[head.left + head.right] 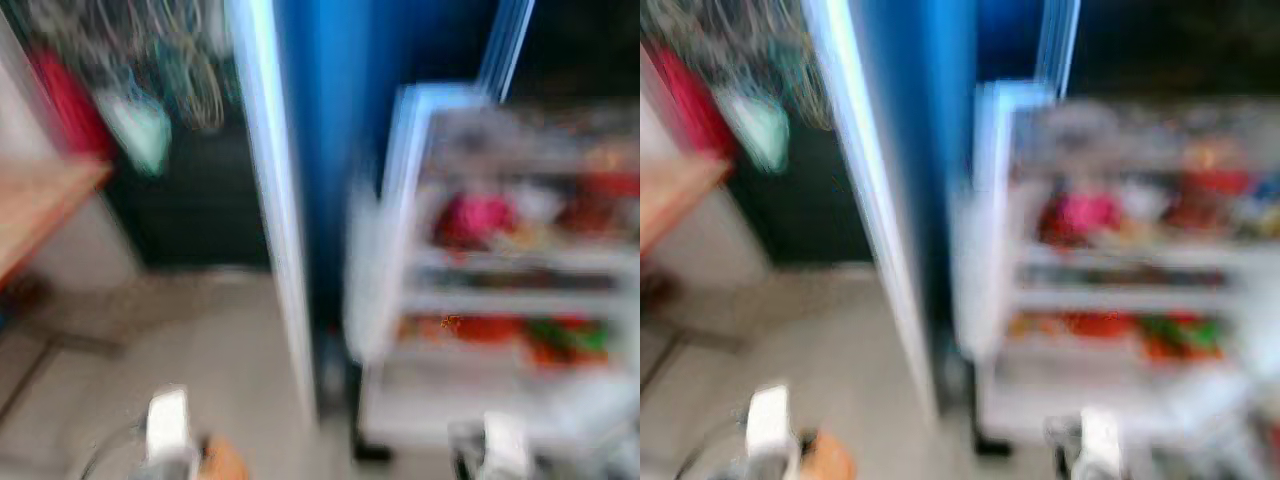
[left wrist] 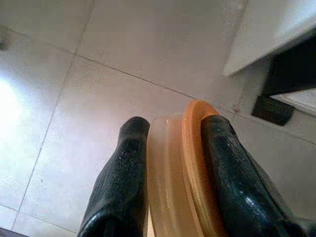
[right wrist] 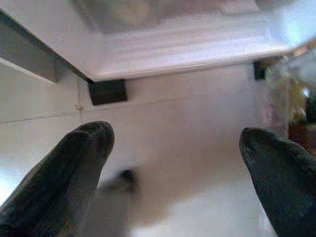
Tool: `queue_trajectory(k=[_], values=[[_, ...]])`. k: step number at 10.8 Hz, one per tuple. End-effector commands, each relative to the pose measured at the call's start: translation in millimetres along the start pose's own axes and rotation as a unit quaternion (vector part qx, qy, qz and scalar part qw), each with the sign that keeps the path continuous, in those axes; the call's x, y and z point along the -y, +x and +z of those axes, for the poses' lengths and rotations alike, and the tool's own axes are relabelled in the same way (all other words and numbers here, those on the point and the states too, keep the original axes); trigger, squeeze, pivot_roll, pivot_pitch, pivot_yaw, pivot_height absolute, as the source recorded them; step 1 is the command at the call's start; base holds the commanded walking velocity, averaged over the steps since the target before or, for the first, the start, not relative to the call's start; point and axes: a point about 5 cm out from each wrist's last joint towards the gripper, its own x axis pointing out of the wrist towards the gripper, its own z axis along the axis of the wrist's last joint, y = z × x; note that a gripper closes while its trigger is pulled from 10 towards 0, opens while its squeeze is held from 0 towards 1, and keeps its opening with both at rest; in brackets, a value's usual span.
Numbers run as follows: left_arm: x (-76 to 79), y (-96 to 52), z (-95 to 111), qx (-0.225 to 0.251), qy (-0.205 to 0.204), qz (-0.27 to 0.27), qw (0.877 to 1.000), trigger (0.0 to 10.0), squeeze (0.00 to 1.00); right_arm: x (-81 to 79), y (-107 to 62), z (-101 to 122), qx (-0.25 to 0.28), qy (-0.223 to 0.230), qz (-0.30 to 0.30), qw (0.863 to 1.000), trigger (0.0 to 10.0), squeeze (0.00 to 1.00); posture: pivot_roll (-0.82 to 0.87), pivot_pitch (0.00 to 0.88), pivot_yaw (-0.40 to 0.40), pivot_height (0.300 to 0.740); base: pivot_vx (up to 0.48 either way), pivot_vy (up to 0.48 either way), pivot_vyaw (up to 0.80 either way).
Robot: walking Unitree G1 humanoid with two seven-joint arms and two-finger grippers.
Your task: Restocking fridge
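Head views are blurring heavily. The open white fridge is sitting at about 3 o'clock in the scene, its white wire-and-plastic shelves carrying smeared red, pink and green items that are too blurred to name. The tall blue panel with a pale edge is standing from 12 o'clock down toward centre. A light wooden counter edge is showing at 9 o'clock, with a red cloth-like shape and a pale green hanging thing above it at 10 to 11 o'clock.

The left gripper is pinching a translucent orange round plastic lid or container edge-on between its two black fingers, held over the pale tiled floor near the fridge's white base corner. In the head view that orange item is peeking out at 7 o'clock beside the left arm's white wrist.

The right gripper is spreading its fingers wide with nothing between them, pointing at the floor just beside the fridge's lower white edge and a small black foot.
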Motion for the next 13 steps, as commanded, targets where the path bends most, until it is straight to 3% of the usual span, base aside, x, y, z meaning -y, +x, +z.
queue_trajectory(k=[1, 3, 10, 13], values=[[4.0, 0.5, 5.4, 0.005, 0.007, -0.005, 1.0, 10.0, 0.0, 4.5, -0.3, -1.0, -0.005, 0.001, -0.008, 1.0, 10.0, 0.0, -0.03, 0.0, 0.033, 0.74, 0.0, -0.345, -0.44], [4.2, 0.5, 5.6, 0.005, 0.006, -0.005, 1.0, 10.0, 0.0, 5.2, -0.2, -0.5, -0.005, -0.005, -0.011, 1.0, 10.0, 0.0, -0.03, 0.0, 0.032, 0.74, 0.0, -0.338, 0.0], [4.5, 0.5, 6.1, 0.005, 0.001, -0.004, 1.0, 10.0, 0.0, 8.0, -0.2, -0.5, -0.013, -0.018, -0.036, 0.999, 10.0, 0.0, -0.03, 0.0, 0.031, 0.74, 0.0, 0.0, 0.0], [5.0, 0.6, 6.9, 0.006, -0.001, -0.004, 1.0, 10.0, 0.0, 12.7, -0.5, -0.6, -0.027, -0.042, -0.081, 0.995, 10.0, 0.0, -0.02, 0.0, 0.028, 0.74, 0.0, 0.0, 0.0]])
